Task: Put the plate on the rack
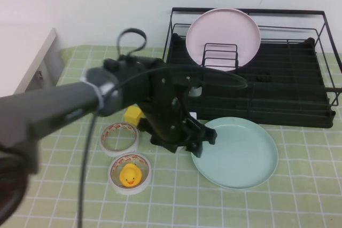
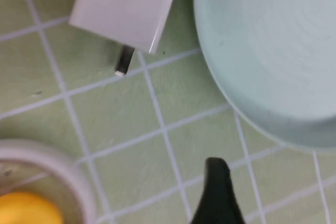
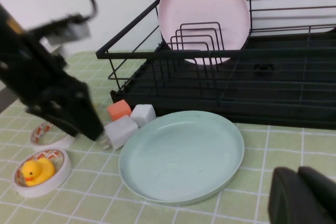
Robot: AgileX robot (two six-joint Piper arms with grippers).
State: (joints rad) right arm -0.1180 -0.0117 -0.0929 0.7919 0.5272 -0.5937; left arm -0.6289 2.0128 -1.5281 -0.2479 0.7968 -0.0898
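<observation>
Yellow duck [image 1: 130, 175] sits inside a tape roll [image 1: 130, 173] at about 7 o'clock on the green checked mat [image 1: 48, 196], a second tape roll [image 1: 119, 138] just above it; neither belongs to the task. Left gripper [image 1: 199, 141] hangs low at mid-table, just beside the plate's near-left rim, apparently lining up for an edge grasp; cannot tell how wide its fingers stand. Small white blocks [image 3: 128, 124] and an orange one [image 3: 119, 109] crowd that same rim, so the approach looks tight. Plate [image 1: 238, 153], mint green, lies flat on the mat at 5 o'clock, ungripped, just in front of the rack [image 1: 299, 105]. Rack fills 1 to 3 o'clock; a pink plate [image 1: 223, 33] leans upright behind its dividers [image 1: 220, 57]. Right gripper [image 3: 304, 198] shows only in its own wrist view, parked near the plate's right side; fingers shut on nothing.
</observation>
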